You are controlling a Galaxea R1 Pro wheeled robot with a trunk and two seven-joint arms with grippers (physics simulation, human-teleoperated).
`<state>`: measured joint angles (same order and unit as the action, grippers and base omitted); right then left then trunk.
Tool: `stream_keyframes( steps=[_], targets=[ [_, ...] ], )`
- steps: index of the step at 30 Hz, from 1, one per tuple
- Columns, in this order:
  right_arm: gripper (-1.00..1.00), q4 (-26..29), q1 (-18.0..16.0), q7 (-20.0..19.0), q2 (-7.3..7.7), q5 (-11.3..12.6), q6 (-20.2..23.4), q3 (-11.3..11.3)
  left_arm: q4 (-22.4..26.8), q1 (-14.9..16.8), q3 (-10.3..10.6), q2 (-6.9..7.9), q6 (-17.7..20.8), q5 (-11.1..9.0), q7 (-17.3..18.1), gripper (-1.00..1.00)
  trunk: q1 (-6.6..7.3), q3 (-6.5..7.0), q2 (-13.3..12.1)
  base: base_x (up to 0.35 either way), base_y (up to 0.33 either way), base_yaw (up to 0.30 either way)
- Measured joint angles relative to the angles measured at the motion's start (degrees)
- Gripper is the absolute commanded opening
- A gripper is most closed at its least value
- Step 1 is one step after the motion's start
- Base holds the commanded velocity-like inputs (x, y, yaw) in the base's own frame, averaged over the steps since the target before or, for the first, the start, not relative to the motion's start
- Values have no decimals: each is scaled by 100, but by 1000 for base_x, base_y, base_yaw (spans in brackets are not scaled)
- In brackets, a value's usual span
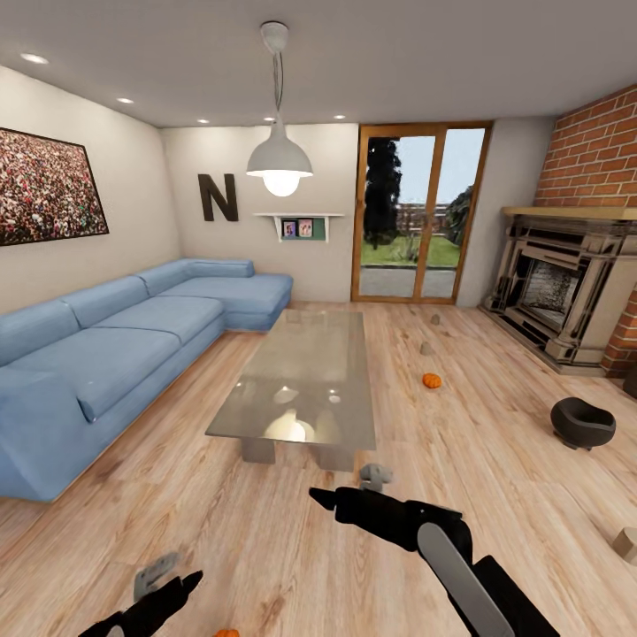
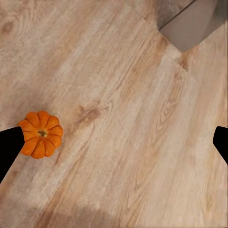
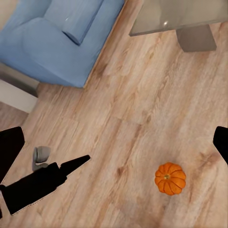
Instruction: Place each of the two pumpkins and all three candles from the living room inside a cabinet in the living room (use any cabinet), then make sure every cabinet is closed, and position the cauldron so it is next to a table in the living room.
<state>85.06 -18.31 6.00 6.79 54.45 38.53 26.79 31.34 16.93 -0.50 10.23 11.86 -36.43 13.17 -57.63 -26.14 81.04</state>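
One orange pumpkin lies on the wood floor right of the glass-topped table. A second pumpkin sits at my feet. In the left wrist view this pumpkin lies just beside one fingertip of my open left gripper, which hovers above the floor. My right gripper is open too and looks down on the same pumpkin. The black cauldron stands on the floor at the right. Two small candles lie beyond the far pumpkin. The cabinet is out of view.
A blue corner sofa lines the left wall. The beige fireplace stands against the brick wall at the right, and glass garden doors are at the back. A beige stub lies at the right edge of the floor.
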Motion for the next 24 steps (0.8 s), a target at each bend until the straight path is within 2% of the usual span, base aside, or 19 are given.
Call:
stream_keyframes(
  steps=[1,5,9,11,18,20,24],
  targets=[
    [100,10,0,0,1,18,3,0,-14,0,-2,44,2,-21,166,100,0,0,0,0,0,0],
    [100,28,0,-1,2,44,7,1,-103,1,-3,104,6,-75,420,100,-65,-53,119,0,0,0],
    [100,102,0,-1,8,57,8,0,-208,1,4,111,-1,-89,473,100,-153,-125,279,0,0,0],
    [100,176,0,-4,16,79,11,0,-236,1,8,110,-7,-92,484,100,-154,-126,281,0,0,0],
    [100,274,0,-9,19,327,103,1,-254,1,10,128,-15,-101,528,100,-285,-233,520,0,0,0],
    [100,279,0,-8,17,345,134,1,-254,5,8,170,-15,-105,543,100,-329,-269,600,0,0,0],
    [100,280,0,-9,25,366,162,-8,-225,67,-51,366,-5,-114,555,100,-417,-341,761,0,0,0]
  ],
)
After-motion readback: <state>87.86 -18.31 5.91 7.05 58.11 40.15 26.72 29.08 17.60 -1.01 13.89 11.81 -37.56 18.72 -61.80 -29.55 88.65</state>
